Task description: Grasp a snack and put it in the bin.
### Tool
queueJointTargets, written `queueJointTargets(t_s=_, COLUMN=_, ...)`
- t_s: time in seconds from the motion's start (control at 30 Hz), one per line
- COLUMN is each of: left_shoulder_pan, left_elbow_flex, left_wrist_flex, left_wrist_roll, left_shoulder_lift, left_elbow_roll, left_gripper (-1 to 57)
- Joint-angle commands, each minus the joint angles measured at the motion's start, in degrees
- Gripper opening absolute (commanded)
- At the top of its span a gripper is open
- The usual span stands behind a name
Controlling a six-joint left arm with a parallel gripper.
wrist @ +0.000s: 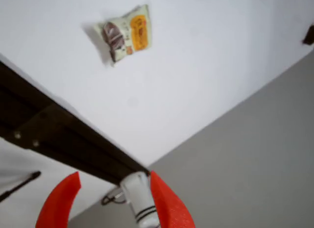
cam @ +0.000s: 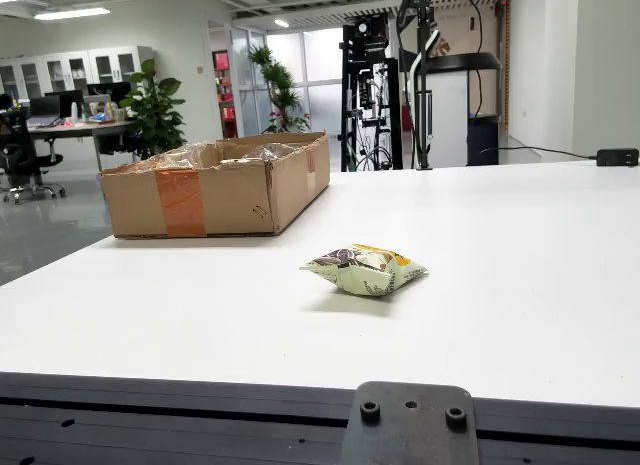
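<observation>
Snack bag (cam: 365, 270): small pale-green pillow pack with brown and yellow print; lies alone at centre frame of the fixed view, on the white table (cam: 520, 275). In the wrist view it sits upper left (wrist: 125, 34), well apart from the gripper.

Bin: open cardboard box (cam: 215, 190) with a clear liner and orange tape, upper left of the fixed view, farther back on the table, well apart from the bag.

Gripper (wrist: 115, 201): two red fingers (wrist: 59, 201) at the bottom edge of the wrist view. They stand spread apart and grip nothing; a white fitting shows between them. Arm not visible in the fixed view.

Handling, judged: light, air-puffed, soft film. Likely slick, and it will dent under a squeeze; contents probably crush easily. Crimped end seals look flat and thin, poor to pinch.

Where to hold, judged: across the plump middle, jaws closing on the short width, gentle pressure.

Stage, judged: approach not yet made; bag untouched.
</observation>
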Motion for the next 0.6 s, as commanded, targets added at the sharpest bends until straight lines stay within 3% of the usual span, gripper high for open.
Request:
queueJointTargets(t_s=0.03, left_shoulder_pan=0.0, left_elbow_flex=-2.0, left_wrist_flex=-0.9, left_wrist_roll=-3.9, left_shoulder_lift=3.6, left_elbow_roll=0.0, left_gripper=28.5)
queueJointTargets(t_s=0.37, left_shoulder_pan=-1.3, left_elbow_flex=-16.5, left_wrist_flex=-1.4, left_wrist_roll=-9.3, left_shoulder_lift=17.1, left_elbow_roll=0.5, left_gripper=32.8)
queueJointTargets(t_s=0.6, left_shoulder_pan=-1.8, left_elbow_flex=-26.0, left_wrist_flex=-0.7, left_wrist_roll=-9.4, left_shoulder_lift=26.0, left_elbow_roll=3.3, left_gripper=34.5)
